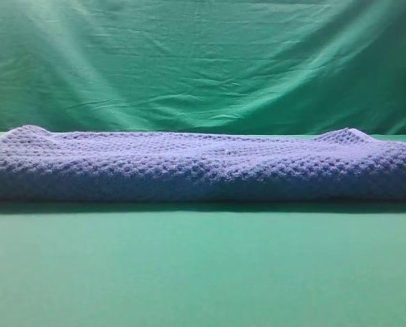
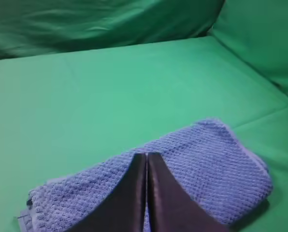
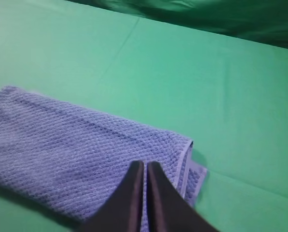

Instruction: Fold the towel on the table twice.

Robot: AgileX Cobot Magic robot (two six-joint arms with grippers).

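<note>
A wrinkled green backdrop curtain [image 1: 203, 61] hangs behind the green tabletop [image 1: 203, 272]. Across the tabletop lies the towel [image 1: 203, 167], a folded blue-grey waffle-weave band spanning the exterior view from edge to edge, its far corners slightly raised. Over the towel's one end sits the left end effector [image 2: 146, 157], jaws pressed together with no cloth visibly between the tips. The right end effector [image 3: 145, 165] is likewise closed above the other end, near the hemmed corner.
</note>
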